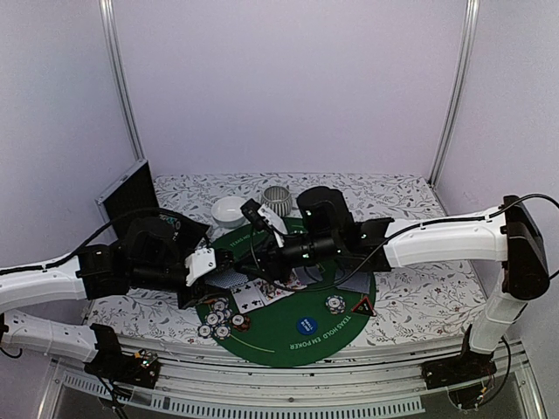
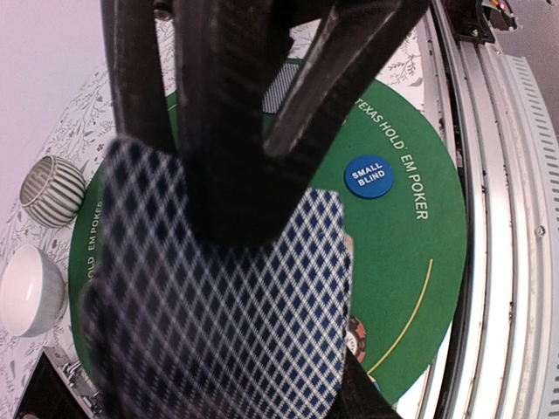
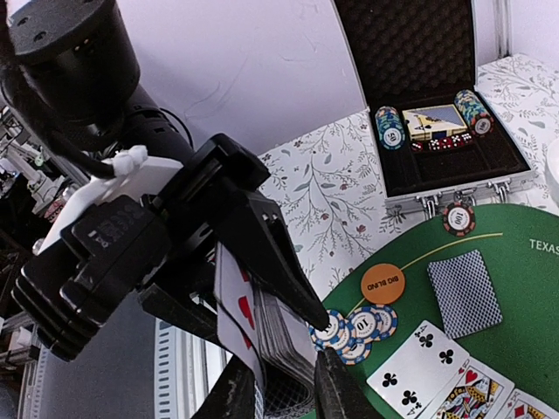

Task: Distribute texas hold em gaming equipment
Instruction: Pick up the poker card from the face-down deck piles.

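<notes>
We hold the stack of grey-blue diamond-backed playing cards (image 2: 218, 314) clamped in the part-closed left tool (image 1: 220, 265) above the round green mat (image 2: 419, 288) — its edge sits between the right tool (image 3: 284, 393) fingers, set narrow, grip unconfirmed.

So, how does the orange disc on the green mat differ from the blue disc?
Colour: the orange disc has dark lettering on orange; the blue disc has white lettering on blue.
Wording: the orange disc reads BIG BLIND, the blue disc SMALL BLIND.
Neighbours: the orange disc lies right beside striped chips; the blue disc lies apart from other pieces.
Both are round and lie flat on the green mat.
</notes>
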Controlling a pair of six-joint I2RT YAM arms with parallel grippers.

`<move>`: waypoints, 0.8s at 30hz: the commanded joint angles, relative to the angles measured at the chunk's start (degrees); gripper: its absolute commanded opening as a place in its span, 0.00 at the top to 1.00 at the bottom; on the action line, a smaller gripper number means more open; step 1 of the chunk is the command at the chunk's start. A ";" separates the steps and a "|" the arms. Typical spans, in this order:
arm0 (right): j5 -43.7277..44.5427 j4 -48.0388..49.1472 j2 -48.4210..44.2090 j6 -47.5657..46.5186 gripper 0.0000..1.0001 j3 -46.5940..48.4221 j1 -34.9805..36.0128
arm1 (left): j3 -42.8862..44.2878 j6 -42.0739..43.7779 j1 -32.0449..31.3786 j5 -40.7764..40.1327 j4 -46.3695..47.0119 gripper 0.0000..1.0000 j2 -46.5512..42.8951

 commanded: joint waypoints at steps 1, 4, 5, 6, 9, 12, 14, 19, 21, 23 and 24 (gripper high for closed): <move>0.20 -0.17 -1.30 -0.39 0.79 1.91 0.01 | 1.02 0.04 -0.05 0.86 0.75 0.71 0.15; 1.21 -0.65 -3.37 -0.55 0.94 0.66 -0.03 | 0.98 0.02 -0.01 1.02 0.84 0.71 0.11; 1.94 -0.84 -4.13 -0.68 0.96 0.09 -0.01 | 1.00 0.05 -0.01 1.03 0.83 0.71 0.12; 2.23 -1.05 -4.80 -0.84 0.97 -0.38 -0.01 | 1.02 0.01 -0.01 0.94 0.84 0.71 0.16; 2.77 -2.09 -6.58 -1.04 0.97 -1.33 -0.01 | 1.02 0.01 -0.01 0.93 0.84 0.71 0.08; 3.61 -3.08 -8.24 -1.39 0.98 -3.13 -0.01 | 1.04 0.04 -0.01 1.01 0.83 0.70 0.20; 4.30 -3.48 -9.24 -1.63 0.98 -3.80 -0.01 | 1.02 0.01 -0.01 1.08 0.84 0.70 0.14; 4.77 -5.87 -11.24 -2.56 0.98 -4.30 -0.67 | 1.02 0.05 -0.01 0.94 0.75 0.70 -0.04; 4.97 -6.91 -12.92 -2.67 0.98 -5.38 -1.96 | 1.02 0.03 -0.01 0.96 0.81 0.70 -0.20; 4.91 -7.26 -15.46 -1.84 0.98 -7.15 -4.33 | 1.02 0.01 -0.01 0.97 0.79 0.71 -0.15; 4.63 -7.28 -17.06 -1.18 0.98 -8.34 -5.70 | 1.04 -0.01 -0.01 1.01 0.79 0.71 -0.18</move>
